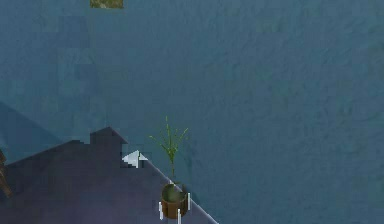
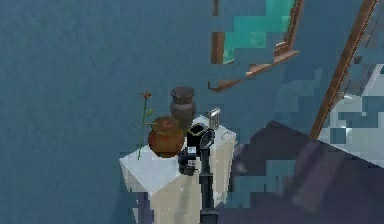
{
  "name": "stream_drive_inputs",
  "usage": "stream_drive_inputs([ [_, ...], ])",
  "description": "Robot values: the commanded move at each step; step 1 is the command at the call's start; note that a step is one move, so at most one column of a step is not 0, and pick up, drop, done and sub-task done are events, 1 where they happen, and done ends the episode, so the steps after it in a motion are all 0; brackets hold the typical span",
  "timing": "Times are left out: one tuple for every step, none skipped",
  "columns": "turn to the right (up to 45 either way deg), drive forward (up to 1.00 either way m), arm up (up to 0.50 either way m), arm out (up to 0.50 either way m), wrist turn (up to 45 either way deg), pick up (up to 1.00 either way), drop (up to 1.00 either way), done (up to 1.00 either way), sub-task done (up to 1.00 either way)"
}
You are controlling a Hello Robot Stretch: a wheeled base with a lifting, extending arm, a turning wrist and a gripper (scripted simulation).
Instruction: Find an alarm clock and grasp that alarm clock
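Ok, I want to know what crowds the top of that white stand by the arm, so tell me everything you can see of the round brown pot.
The round brown pot is squat and bulbous with a narrower neck, reddish brown with a soft sheen, like glazed clay. It stands upright on the white stand's top. A taller grey vase stands just behind it and a thin plant stem rises at its left. The claw shows close at its right; whether they touch cannot be told.
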Motion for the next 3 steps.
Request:
stream_drive_inputs([
  [0.0, 0.00, 0.00, 0.00, 0.0, 1.00, 0.00, 0.00, 0.00],
  [0.0, 0.00, 0.10, 0.00, 0.0, 0.00, 0.00, 0.00, 0.00],
  [0.0, 0.00, 0.00, 0.00, 0.0, 0.00, 0.00, 1.00, 0.00],
])
